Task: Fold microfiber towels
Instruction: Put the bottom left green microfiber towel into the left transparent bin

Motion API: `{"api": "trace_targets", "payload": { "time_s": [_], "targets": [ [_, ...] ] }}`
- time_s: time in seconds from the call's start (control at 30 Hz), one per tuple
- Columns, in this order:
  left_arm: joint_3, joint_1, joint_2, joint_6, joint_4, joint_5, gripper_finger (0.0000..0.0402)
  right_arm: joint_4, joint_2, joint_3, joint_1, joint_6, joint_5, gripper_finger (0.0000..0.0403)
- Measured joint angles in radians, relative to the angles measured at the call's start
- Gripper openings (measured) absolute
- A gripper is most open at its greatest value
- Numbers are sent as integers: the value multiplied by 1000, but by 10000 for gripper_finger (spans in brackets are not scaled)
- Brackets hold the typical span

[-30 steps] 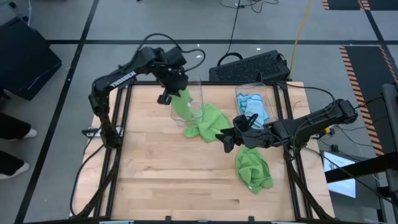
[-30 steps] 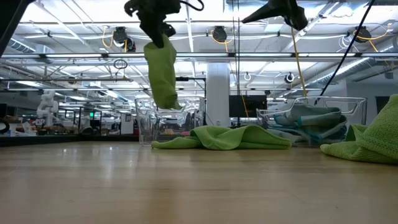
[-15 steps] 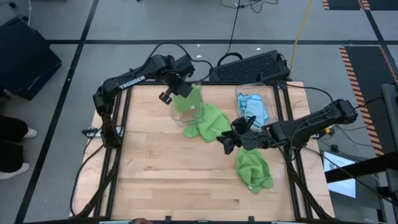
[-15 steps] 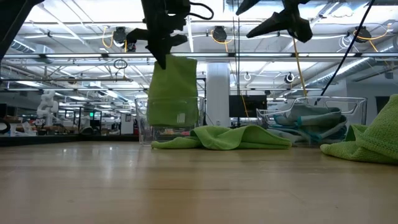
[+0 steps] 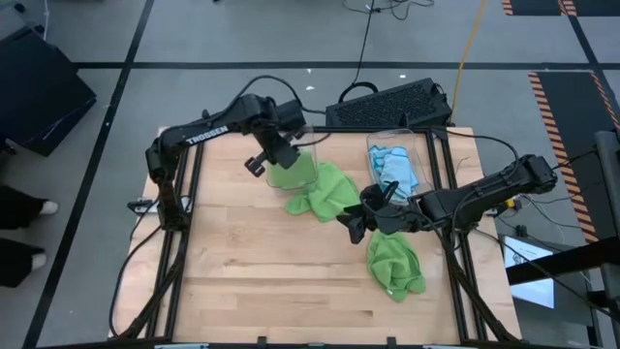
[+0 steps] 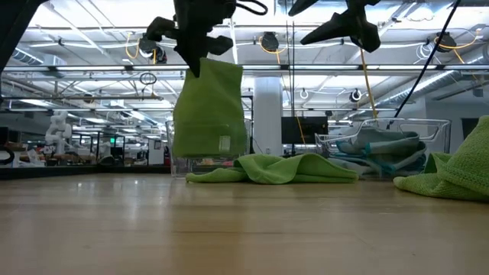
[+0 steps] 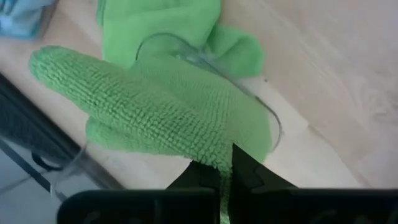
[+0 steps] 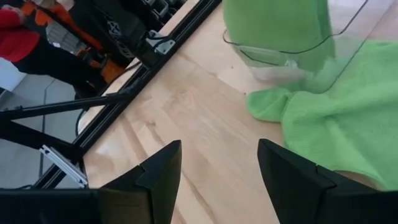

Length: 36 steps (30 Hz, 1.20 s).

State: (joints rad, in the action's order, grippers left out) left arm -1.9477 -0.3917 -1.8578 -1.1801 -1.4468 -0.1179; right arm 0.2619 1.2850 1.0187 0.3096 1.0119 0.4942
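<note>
My left gripper (image 5: 263, 161) is shut on a folded lime green towel (image 6: 210, 107) at the far middle of the table. The towel hangs over a clear plastic bin (image 5: 298, 173), and in the right wrist view its lower part (image 8: 280, 25) shows behind the bin's wall. A loose green towel (image 5: 327, 190) lies crumpled beside the bin. Another green towel (image 5: 395, 262) lies at the near right. My right gripper (image 5: 354, 223) is open and empty above the table, between the two loose towels. My left gripper pinches the folded towel's top edge (image 7: 214, 163) between its two fingers, near one upper corner (image 6: 197, 67). The fingers come from above, slanting down. The towel hangs flat below them with its broad face toward the near edge, clear of the table. How many layers are held, I cannot tell.
A second clear bin (image 5: 392, 160) at the far right holds light blue towels (image 5: 397, 173). A black keyboard-like case (image 5: 387, 102) lies beyond the far edge. Black frame rails (image 5: 184, 223) run along the table's sides. Bare wood (image 5: 262, 271) fills the near left.
My left gripper has turned about and moved a little toward the right and down over the clear bin. The hanging towel has swung from edge-on to broad face toward the near edge, and its lower end has dropped to bin height. My right arm has sunk a little.
</note>
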Motion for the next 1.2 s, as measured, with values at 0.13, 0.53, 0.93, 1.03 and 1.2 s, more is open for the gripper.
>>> {"api": "trace_targets", "payload": {
  "time_s": [0.13,0.53,0.93,1.03,1.2],
  "targets": [
    [70,4,0,-20,58,30,1,6,0,0,0,-20,1,203],
    [285,-34,-1,-4,346,150,6,17,-10,-1,-16,-64,1,203],
    [435,-82,-1,46,611,320,13,82,-76,-1,-57,-75,2,203],
    [455,-93,-1,78,674,371,28,84,-90,-1,-66,-76,3,203],
    [461,-112,-1,110,705,395,55,87,-94,-1,-69,-82,3,203]
  ]
}}
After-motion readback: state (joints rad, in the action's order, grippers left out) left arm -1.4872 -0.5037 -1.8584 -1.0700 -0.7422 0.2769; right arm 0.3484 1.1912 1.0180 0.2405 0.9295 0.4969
